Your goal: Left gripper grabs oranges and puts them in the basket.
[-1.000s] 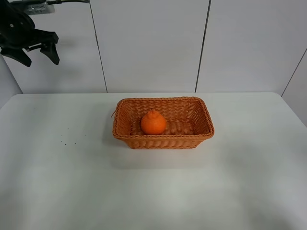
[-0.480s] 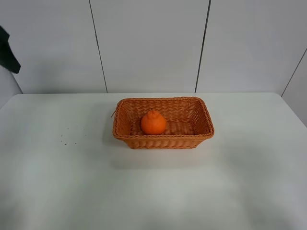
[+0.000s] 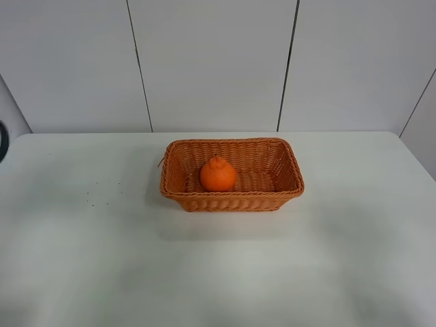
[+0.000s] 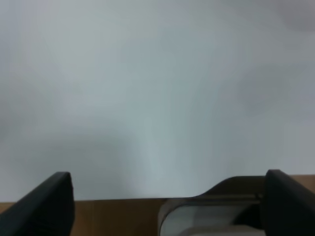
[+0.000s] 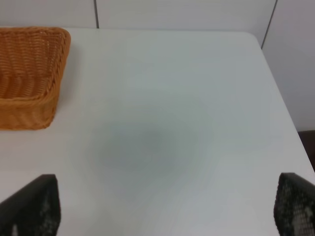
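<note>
The orange (image 3: 218, 174) sits inside the wicker basket (image 3: 231, 201) at the middle of the white table, toward the basket's left half, stem bump up. Only a dark sliver of the left arm (image 3: 2, 141) shows at the far left edge of the high view, far from the basket. In the left wrist view the left gripper (image 4: 167, 199) is open and empty, its fingertips (image 4: 49, 201) spread wide over a pale surface. The right gripper (image 5: 162, 206) is open and empty, with the basket's corner (image 5: 29, 73) off to one side of it. The right gripper does not show in the high view.
The white table (image 3: 102, 259) runs to a panelled white wall (image 3: 211, 61) behind. A few dark specks (image 3: 102, 191) lie left of the basket. In the left wrist view a brown strip (image 4: 113, 216) and a grey rounded part (image 4: 206, 221) lie below the gripper.
The left arm has drawn back from the upper left of the high view and dropped almost out of frame. The orange and the basket have not moved.
</note>
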`<state>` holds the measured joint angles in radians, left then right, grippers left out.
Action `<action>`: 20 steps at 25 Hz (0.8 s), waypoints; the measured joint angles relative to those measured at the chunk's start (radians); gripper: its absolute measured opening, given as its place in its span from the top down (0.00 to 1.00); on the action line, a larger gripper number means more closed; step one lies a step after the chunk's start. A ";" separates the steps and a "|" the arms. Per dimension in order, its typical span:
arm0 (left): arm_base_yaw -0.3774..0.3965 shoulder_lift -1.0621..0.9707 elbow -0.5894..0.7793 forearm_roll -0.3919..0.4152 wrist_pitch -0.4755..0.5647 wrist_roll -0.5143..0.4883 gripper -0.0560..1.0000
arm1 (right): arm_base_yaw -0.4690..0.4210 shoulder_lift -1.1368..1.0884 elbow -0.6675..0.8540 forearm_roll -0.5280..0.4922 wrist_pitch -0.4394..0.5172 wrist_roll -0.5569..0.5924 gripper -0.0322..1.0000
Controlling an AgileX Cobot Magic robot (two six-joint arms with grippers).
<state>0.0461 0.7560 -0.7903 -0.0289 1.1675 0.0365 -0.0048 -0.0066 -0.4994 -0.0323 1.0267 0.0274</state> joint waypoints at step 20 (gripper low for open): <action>0.000 -0.722 0.297 0.002 -0.107 -0.004 0.14 | 0.000 0.000 0.000 0.000 0.000 0.000 0.30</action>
<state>0.0461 0.0345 -0.4928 -0.0270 1.0605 0.0324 -0.0048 -0.0066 -0.4994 -0.0323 1.0267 0.0274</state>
